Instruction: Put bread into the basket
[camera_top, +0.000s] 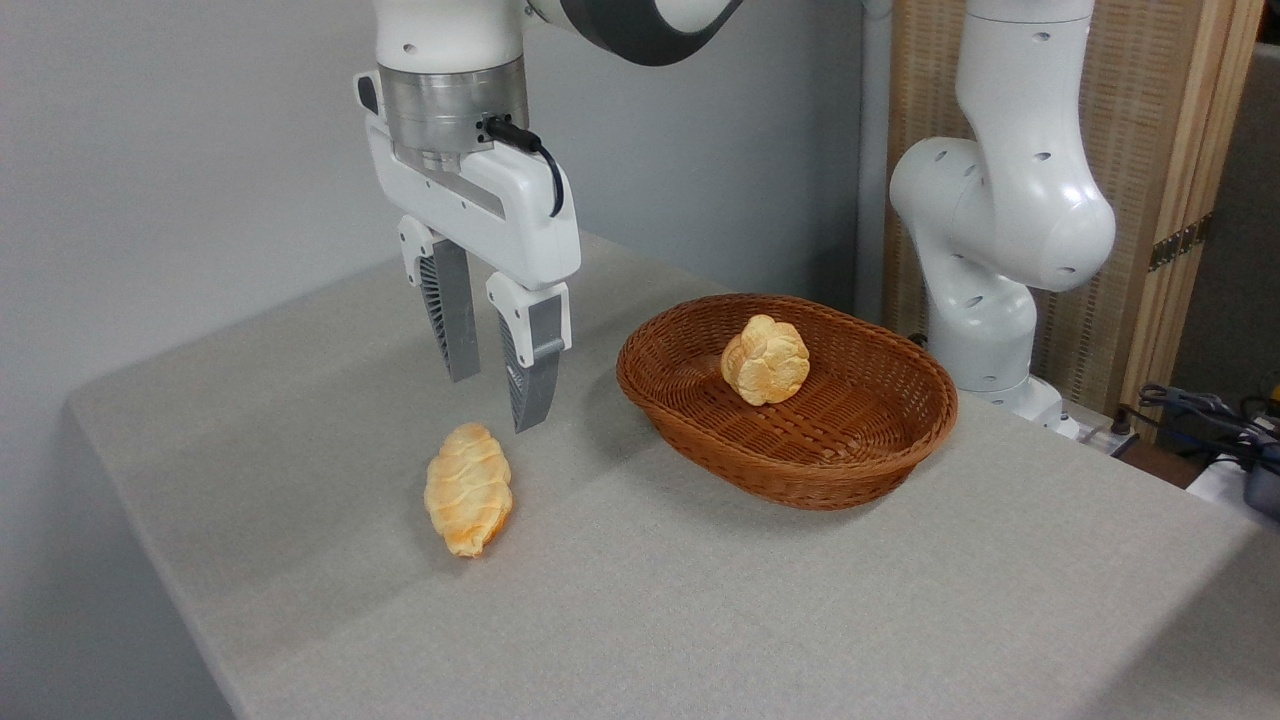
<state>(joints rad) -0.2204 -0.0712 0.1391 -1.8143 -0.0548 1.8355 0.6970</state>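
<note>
Now, gripper (497, 400): I see it empty, jaws parted.
Bread (468, 487): just below-left on the counter (700, 600).
Long axis: near-to-far.
Basket (690, 345): right.

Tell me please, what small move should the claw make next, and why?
Probably lower the claw about straight down, over the bread. The claw is open and empty, hanging above the table, about over the roll, which lies outside the basket. Only the round bun sits in the basket.
</note>
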